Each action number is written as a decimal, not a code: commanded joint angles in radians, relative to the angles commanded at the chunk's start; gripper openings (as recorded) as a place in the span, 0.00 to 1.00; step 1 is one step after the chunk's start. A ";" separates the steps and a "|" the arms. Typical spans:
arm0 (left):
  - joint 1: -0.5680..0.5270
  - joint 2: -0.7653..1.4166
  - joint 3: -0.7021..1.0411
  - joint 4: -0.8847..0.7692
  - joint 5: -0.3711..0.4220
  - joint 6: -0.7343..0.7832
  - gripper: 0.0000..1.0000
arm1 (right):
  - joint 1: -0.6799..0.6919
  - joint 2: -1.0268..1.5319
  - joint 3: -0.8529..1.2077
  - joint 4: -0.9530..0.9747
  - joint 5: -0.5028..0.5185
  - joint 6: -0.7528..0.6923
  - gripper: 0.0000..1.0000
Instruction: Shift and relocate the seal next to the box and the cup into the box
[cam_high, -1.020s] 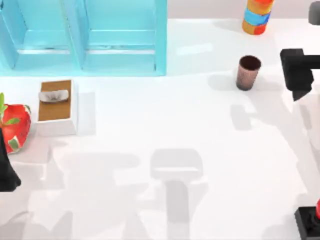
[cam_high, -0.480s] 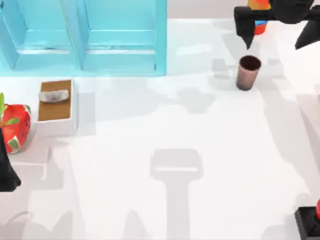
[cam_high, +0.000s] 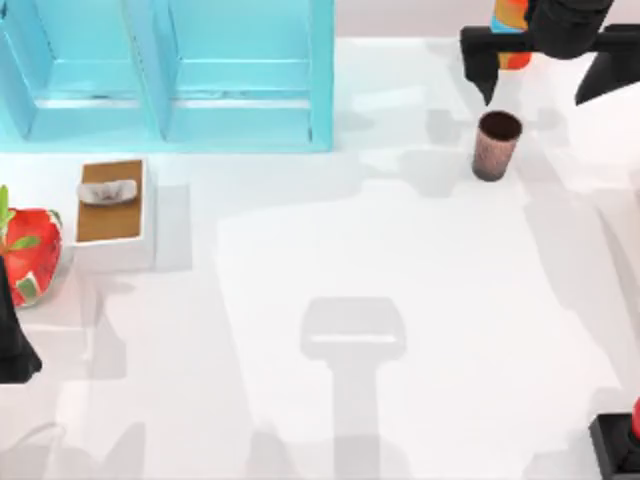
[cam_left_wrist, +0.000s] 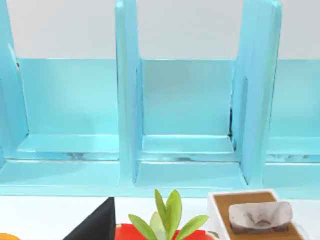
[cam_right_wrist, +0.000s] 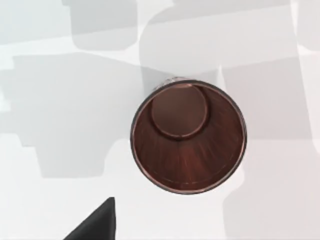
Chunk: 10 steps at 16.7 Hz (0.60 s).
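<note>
Over the last second the right gripper travelled from the right edge of the top view, level with the cup, up to the upper right of the frame. Half a second back it was nearly where it stood now, so the move had slowed to small corrections. The cup had not shifted between frames. I judged this to be the approach to a grasp of the cup, with nothing yet lifted and no part of the task finished.

In the top view the right gripper's two dark fingers were spread wide, holding nothing. One finger sat just above the cup's rim in the frame, the other toward the right edge. The cup stood upright, slightly lower and left of the point midway between them. The right wrist view looked almost straight down into the cup's dark interior, which sat near the centre of that frame.

The blue box occupied the upper left, well apart from the cup. The seal sat at the lower right corner, untouched. The left arm was parked at the lower left edge; I could not tell the state of its gripper.
</note>
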 joint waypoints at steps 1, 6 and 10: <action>0.000 0.000 0.000 0.000 0.000 0.000 1.00 | 0.000 0.000 0.000 0.000 0.000 0.000 1.00; 0.000 0.000 0.000 0.000 0.000 0.000 1.00 | 0.001 0.008 -0.060 0.067 0.000 0.001 1.00; 0.000 0.000 0.000 0.000 0.000 0.000 1.00 | -0.004 0.029 -0.178 0.208 0.000 -0.004 1.00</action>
